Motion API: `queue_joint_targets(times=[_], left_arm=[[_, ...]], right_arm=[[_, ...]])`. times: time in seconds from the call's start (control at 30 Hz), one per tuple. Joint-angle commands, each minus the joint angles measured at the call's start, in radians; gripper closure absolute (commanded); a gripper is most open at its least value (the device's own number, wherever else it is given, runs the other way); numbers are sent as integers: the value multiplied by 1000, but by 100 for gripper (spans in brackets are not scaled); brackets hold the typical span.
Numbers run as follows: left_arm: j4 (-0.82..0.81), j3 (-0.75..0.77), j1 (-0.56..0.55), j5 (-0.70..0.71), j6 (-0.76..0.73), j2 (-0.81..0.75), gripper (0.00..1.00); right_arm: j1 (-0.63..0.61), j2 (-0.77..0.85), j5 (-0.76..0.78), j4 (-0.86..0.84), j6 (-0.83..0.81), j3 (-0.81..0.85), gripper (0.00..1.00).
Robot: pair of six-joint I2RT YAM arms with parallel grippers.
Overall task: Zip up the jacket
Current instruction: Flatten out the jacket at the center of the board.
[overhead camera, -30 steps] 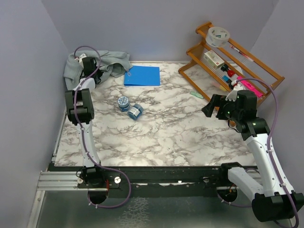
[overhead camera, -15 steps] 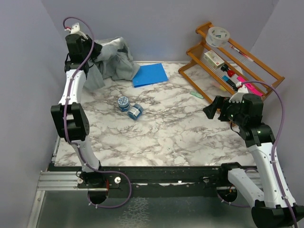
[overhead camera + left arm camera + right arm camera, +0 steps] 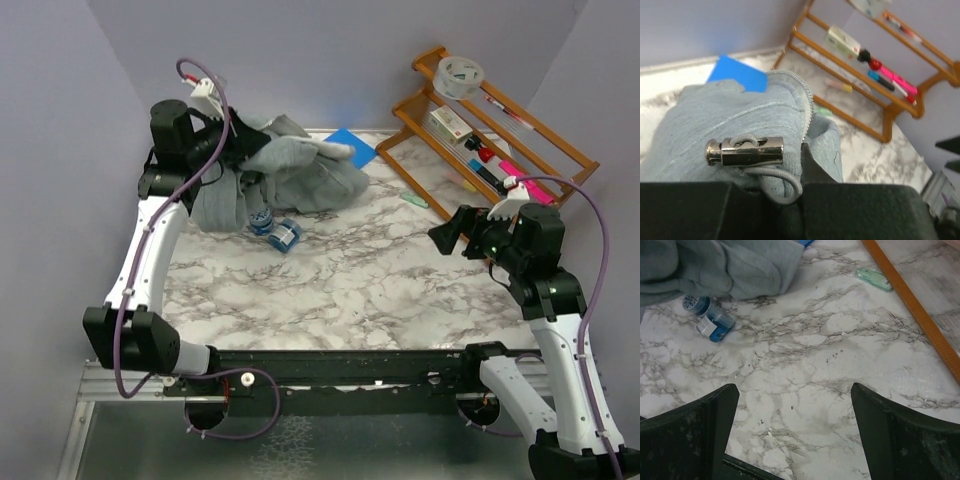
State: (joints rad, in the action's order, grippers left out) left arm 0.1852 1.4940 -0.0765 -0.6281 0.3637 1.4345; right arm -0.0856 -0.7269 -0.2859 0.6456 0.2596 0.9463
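**Clerk:** Item one, the jacket?

**Operator:** Jacket [image 3: 295, 175]: light grey fleece, soft, bunched in a heap at the far left of the counter [image 3: 380, 285]. One fold is raised in my left pincer [image 3: 228, 138] and the rest slumps onto the marble-patterned top. A pale zipper [image 3: 809, 107] with fine teeth runs along one open edge. A shiny metal barrel toggle [image 3: 745, 151] sits on a grey elastic cord [image 3: 785, 182].

**Clerk:** Pincers?

**Operator:** Left: clamped on the fabric, with cloth and cord wedged between its black fingers. Right pincer [image 3: 452, 230]: spread wide, holding nothing, above bare counter, well apart from the jacket.

**Clerk:** Surroundings?

**Operator:** Flat blue pad [image 3: 352, 147]: one corner shows and the rest lies under the fleece. Two small blue jars [image 3: 285, 235] sit at the jacket's near edge. One lies on its side, the other stands with its round lid just under the hem. Slatted wooden rack [image 3: 500, 120]: far right, holding small packets and pens. Pale green oblong piece [image 3: 414, 200]: beside the rack's foot.

**Clerk:** Unclear?

**Operator:** The sleeves, the hood and the zipper's slider cannot be picked out in the folds.
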Motion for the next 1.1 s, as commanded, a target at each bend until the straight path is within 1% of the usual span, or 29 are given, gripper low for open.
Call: queue_joint_targets(times=[0.0,0.03,0.1,0.13,0.17,0.2,0.27,0.3,0.37,0.4,0.53,0.57,0.67,0.73,0.83,0.93,1.0,1.07], left_arm=[[64,-151,0,-100,-106,-165,100],[108,-202,0,-58,-126,-200,100],[145,-281,0,56,-141,-285,100],[160,-317,-1,116,-137,-326,84],[174,-343,1,186,-127,-364,63],[189,-368,0,245,-116,-398,47],[217,-406,2,360,-90,-455,30],[228,-425,3,413,-68,-478,18],[242,-460,2,500,-17,-518,4],[249,-474,3,532,7,-533,1],[298,-503,4,665,90,-549,1],[305,-514,4,687,118,-552,1],[303,-560,4,694,189,-561,1],[301,-592,4,704,222,-573,1],[346,-618,4,765,272,-601,1],[422,-631,6,822,347,-642,1],[499,-634,6,880,417,-679,1],[579,-627,6,943,493,-719,1]], right_arm=[[1,17,-48,37,14,-13,0],[0,17,-49,37,18,-19,0],[1,17,-56,33,28,-32,0],[1,14,-59,32,34,-37,0],[1,12,-61,30,41,-43,0],[1,9,-68,25,46,-50,0],[1,0,-81,17,54,-58,0],[1,-5,-90,13,57,-63,0],[1,-27,-110,5,64,-72,0],[1,-40,-124,1,65,-76,0],[1,-114,-225,-47,53,-81,0],[1,-138,-241,-62,49,-76,0],[-23,-243,-258,-94,12,-18,0],[-97,-326,-201,-94,-19,52,0],[-260,-450,-97,-120,-47,157,0],[-375,-572,-87,-185,-79,231,0],[-451,-643,-113,-243,-168,276,0],[-547,-699,-92,-303,-282,312,0]])
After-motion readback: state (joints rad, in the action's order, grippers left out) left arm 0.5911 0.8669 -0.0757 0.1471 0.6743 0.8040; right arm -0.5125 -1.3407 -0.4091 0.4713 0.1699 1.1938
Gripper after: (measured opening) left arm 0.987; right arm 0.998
